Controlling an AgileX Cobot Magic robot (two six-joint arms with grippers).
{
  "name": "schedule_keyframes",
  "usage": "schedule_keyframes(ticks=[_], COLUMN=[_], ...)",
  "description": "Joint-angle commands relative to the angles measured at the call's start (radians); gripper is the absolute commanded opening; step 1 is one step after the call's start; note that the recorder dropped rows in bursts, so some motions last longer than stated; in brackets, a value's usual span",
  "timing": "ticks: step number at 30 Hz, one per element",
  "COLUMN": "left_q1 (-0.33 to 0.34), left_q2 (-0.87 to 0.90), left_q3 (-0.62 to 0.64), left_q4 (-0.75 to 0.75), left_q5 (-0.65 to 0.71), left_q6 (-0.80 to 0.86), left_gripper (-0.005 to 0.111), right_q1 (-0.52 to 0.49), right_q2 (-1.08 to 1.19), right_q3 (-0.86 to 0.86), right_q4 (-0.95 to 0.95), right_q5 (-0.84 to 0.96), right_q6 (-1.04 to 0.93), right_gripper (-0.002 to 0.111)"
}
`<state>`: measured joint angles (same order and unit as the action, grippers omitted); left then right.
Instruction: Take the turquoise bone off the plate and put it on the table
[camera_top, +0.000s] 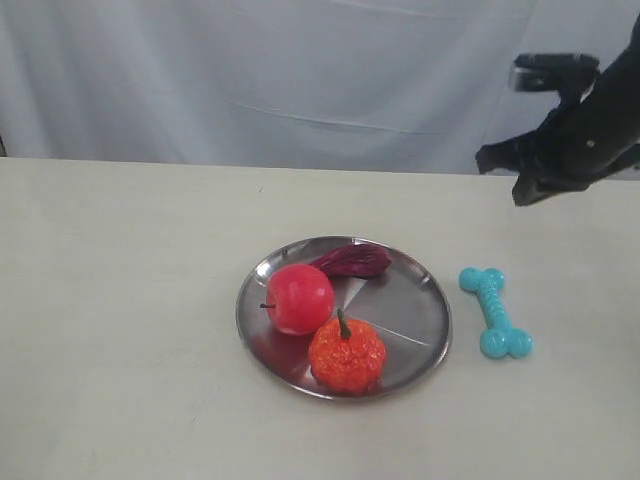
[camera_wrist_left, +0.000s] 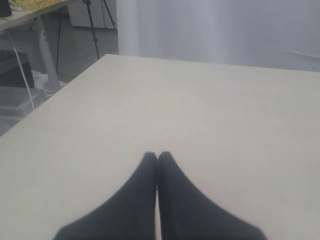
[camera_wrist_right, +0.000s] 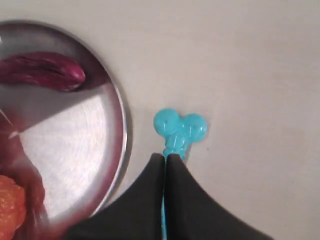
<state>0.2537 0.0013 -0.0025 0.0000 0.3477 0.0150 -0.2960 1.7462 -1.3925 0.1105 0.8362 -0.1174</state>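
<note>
**Looks done: bone off plate, on table**

Seeing the bone (camera_top: 496, 312) flat on the table (camera_top: 120, 300), lower right of the exterior frame, just beside the plate (camera_top: 400, 305) and apart from its rim. Reading the right gripper (camera_wrist_right: 165, 156) as fully closed, tips pressed together, nothing held; hangs high in the upper right of the exterior frame, well clear of the bone. Same for the left gripper (camera_wrist_left: 157, 154): tips together, empty, over bare table.

Risks:
- Could knock the bone back against the rim if lowering the right arm. Bone lines up with the fingertips in the right wrist view.
- Could clip the plate and shift the apple (camera_top: 298, 298), pumpkin (camera_top: 346, 355) or purple piece (camera_top: 352, 261).

Hidden or unclear:
- No sign of the left gripper in the exterior frame.
- Can't see most of the bone in the right wrist view; blocked by the fingers.
- Can't make out the whole right arm in the exterior frame: dark, cut by the frame edge.
- Can't tell what the purple piece is.
</note>
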Motion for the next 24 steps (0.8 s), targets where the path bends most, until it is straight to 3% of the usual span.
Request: schedule_keyframes(ticks=[1,5,9,24], left_q1=[0.002,0.002,0.002,0.002], left_q2=[-0.001,-0.001,-0.001,-0.001], left_q3=[0.003,0.003,0.003,0.003], left_q4=[0.000,0.000,0.000,0.000], left_q5=[-0.005,-0.005,-0.005,-0.005], left_q6=[-0.004,-0.004,-0.004,-0.004], left_gripper=[0.000,0.000,0.000,0.000], right_q1=[0.014,0.060,0.071,0.071], right_q2=[-0.257,-0.543,-0.824,-1.469], right_q3=[0.068,0.280,0.445,0.694], right_q4=[-0.015,-0.059,-0.059,-0.094], right_q5=[-0.139,-0.443,-0.604,-0.571], right_q6=[-0.030,-0.037,-0.028,0.076], right_gripper=[-0.001,-0.001,-0.001,-0.001])
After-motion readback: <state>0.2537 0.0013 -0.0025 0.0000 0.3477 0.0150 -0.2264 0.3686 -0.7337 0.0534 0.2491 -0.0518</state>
